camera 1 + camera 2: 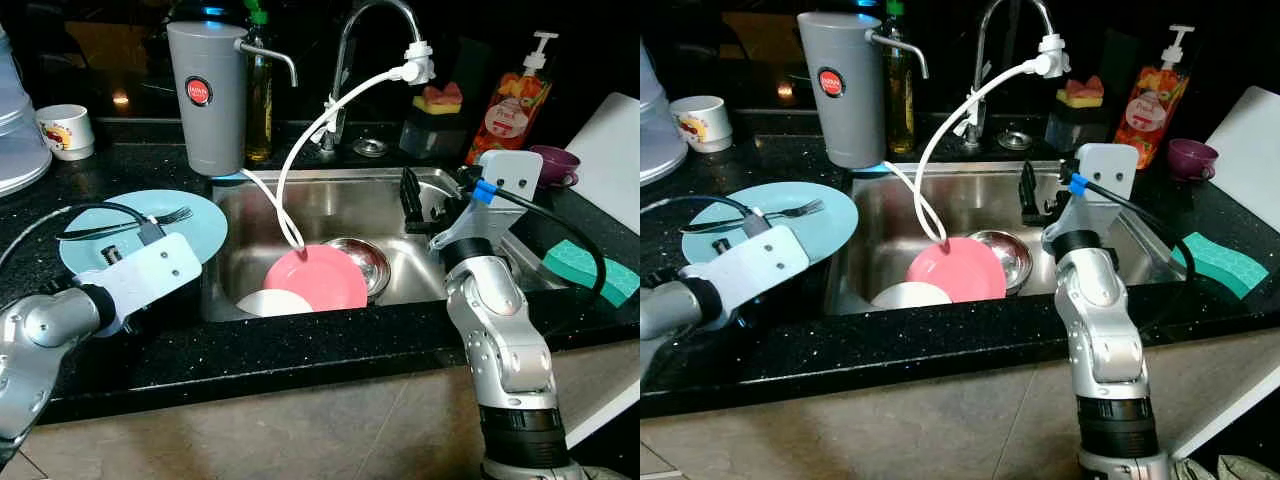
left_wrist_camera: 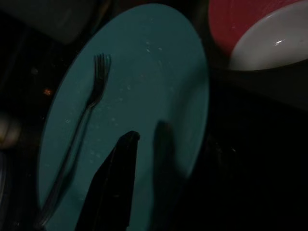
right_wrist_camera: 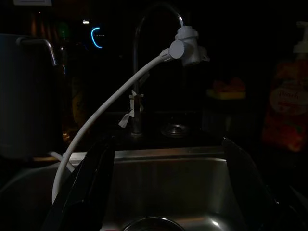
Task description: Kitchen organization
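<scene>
Sink: the shiny steel sink (image 1: 330,205) is sunk into the black speckled counter (image 1: 300,350), right in front of me.
In the sink: a white plate lies partly over a round pink plate (image 1: 318,278), and a shiny steel bowl (image 1: 362,260) sits just behind them.
Hose: a thin white hose (image 1: 320,125) runs from the tip of the curved silver tap (image 1: 375,20) down to the pink plate.
Blue plate: a round light blue plate (image 1: 195,232) lies flat on the counter, just left of the sink.
Fork: a silver fork (image 2: 79,130) lies on the blue plate.
My left gripper: my left gripper (image 2: 144,159) hangs over the blue plate, beside the fork. I cannot tell if its fingers are apart or together.
My right gripper: my right gripper (image 3: 166,187) is over the right part of the sink, pointing at the tap. Its two black fingers are spread wide and hold nothing.
Behind the sink: a tall grey water filter jug (image 1: 207,95), a dark glass bottle (image 1: 260,90), an orange soap pump bottle (image 1: 518,100).
Right side: a green sponge (image 1: 588,268) lies on the counter, and a small purple cup (image 1: 555,162) sits farther back.
Far left: a white mug (image 1: 66,131) sits at the back.
</scene>
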Motion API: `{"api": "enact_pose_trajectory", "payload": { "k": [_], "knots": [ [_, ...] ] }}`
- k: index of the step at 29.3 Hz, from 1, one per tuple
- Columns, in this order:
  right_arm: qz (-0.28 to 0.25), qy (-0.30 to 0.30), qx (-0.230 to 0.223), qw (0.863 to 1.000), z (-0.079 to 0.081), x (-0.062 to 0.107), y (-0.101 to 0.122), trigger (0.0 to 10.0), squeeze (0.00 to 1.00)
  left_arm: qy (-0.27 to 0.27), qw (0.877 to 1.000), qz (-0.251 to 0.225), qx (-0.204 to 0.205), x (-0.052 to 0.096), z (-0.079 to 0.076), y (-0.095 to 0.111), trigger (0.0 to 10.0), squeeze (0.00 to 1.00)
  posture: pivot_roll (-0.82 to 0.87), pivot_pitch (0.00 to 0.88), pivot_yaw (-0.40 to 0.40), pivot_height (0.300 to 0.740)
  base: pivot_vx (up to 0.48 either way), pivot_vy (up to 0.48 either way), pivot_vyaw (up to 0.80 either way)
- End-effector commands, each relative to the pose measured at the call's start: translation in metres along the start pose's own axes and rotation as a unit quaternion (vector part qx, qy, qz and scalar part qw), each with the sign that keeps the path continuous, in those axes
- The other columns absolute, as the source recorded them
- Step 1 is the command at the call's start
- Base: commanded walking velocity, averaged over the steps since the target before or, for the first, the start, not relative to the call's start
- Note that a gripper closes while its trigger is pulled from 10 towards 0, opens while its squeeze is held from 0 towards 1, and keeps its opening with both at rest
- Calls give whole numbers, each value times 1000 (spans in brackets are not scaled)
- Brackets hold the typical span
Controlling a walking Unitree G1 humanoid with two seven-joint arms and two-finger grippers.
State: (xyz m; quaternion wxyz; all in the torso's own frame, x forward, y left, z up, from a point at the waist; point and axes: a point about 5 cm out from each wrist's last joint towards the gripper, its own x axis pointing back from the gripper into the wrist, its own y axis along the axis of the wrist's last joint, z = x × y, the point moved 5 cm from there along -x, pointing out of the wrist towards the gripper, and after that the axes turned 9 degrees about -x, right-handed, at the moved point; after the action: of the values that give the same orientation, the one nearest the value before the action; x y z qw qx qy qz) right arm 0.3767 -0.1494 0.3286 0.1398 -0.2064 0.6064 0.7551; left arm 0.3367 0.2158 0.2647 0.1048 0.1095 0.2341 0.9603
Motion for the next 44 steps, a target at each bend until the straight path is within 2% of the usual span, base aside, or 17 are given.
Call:
{"api": "enact_pose_trajectory", "payload": {
  "k": [1, 2, 5, 7, 9, 10, 13, 15, 16, 19, 21, 27, 29, 30, 35, 38, 44],
  "knots": [
    [-4, -3, 1, 1000, -2, -1, 1, 10000, 0, -24, 997, -46, 63, 1, -8, 19, 10000, 0, 131, 143, -80, 740, 0, 0, 0],
    [-4, -3, 1, 1000, -2, -1, 1, 10000, 0, -29, 991, -81, 104, 3, -7, 32, 10000, 0, 131, 143, -80, 740, 0, 0, 0],
    [-4, -3, 1, 1000, -2, -2, 1, 10000, 0, -34, 984, -109, 140, 4, -6, 42, 10000, 0, 136, 142, -79, 740, 0, 0, 0],
    [-4, -2, 1, 1000, -2, -2, 1, 10000, 0, -35, 965, -158, 208, 7, 3, 59, 10000, 0, 136, 142, -79, 740, 0, 0, 0],
    [-4, -2, 1, 1000, -2, -2, 1, 10000, 0, -28, 953, -179, 244, 9, 12, 64, 10000, 0, 135, 143, -79, 740, 0, 0, 0],
    [-4, -2, 1, 1000, -2, -2, 1, 10000, 0, -28, 953, -179, 244, 9, 12, 64, 10000, 0, 135, 143, -79, 740, 0, 0, 0],
    [-4, -3, 1, 1000, -2, -2, 1, 10000, 0, 14, 951, -157, 267, 6, 32, 50, 10000, 0, 135, 143, -79, 740, 0, 0, 0],
    [-5, -3, 0, 1000, -2, -2, 1, 10000, 0, 65, 958, -89, 263, -1, 49, 20, 10000, 0, 138, 144, -82, 740, 0, 0, 0],
    [-5, -3, 0, 1000, -2, -2, 1, 10000, 0, 65, 958, -89, 263, -1, 49, 20, 10000, 0, 138, 144, -82, 740, 0, 0, 0],
    [-6, -1, -2, 1000, 0, -3, 1, 10000, 0, 99, 972, 14, 214, -7, 59, -27, 10000, 0, 139, 146, -84, 740, 0, 0, 0],
    [-7, 1, -3, 1000, 1, -4, 2, 10000, 0, 94, 985, 62, 134, -8, 62, -47, 10000, 0, 141, 146, -84, 740, 0, 0, 0],
    [-8, 1, -4, 1000, 2, -5, 2, 10000, 0, 78, 990, 95, 73, -16, 67, -61, 10000, 0, 146, 152, -81, 740, 0, 0, 0],
    [-8, 1, -4, 1000, 2, -5, 2, 10000, 0, 78, 990, 95, 73, -16, 67, -61, 10000, 0, 146, 152, -81, 740, 0, 0, 0],
    [-9, 1, -6, 1000, 3, -5, 3, 10000, 0, 59, 993, 98, 42, -26, 66, -64, 10000, 0, 143, 161, -82, 740, 0, 0, 0],
    [-9, 0, -7, 1000, 3, -4, 3, 10000, 0, 37, 994, 100, -2, -42, 64, -67, 10000, 0, 139, 170, -80, 740, 0, 0, 0],
    [-10, 0, -8, 1000, 3, -5, 4, 10000, 0, 31, 992, 111, -46, -50, 64, -69, 10000, 0, 138, 177, -81, 740, 0, 0, 0],
    [-14, 1, -9, 1000, 5, -5, 7, 10000, 0, 16, 988, 123, -88, -62, 61, -71, 10000, 0, 131, 209, -75, 740, 0, 0, 0]
  ]
}}
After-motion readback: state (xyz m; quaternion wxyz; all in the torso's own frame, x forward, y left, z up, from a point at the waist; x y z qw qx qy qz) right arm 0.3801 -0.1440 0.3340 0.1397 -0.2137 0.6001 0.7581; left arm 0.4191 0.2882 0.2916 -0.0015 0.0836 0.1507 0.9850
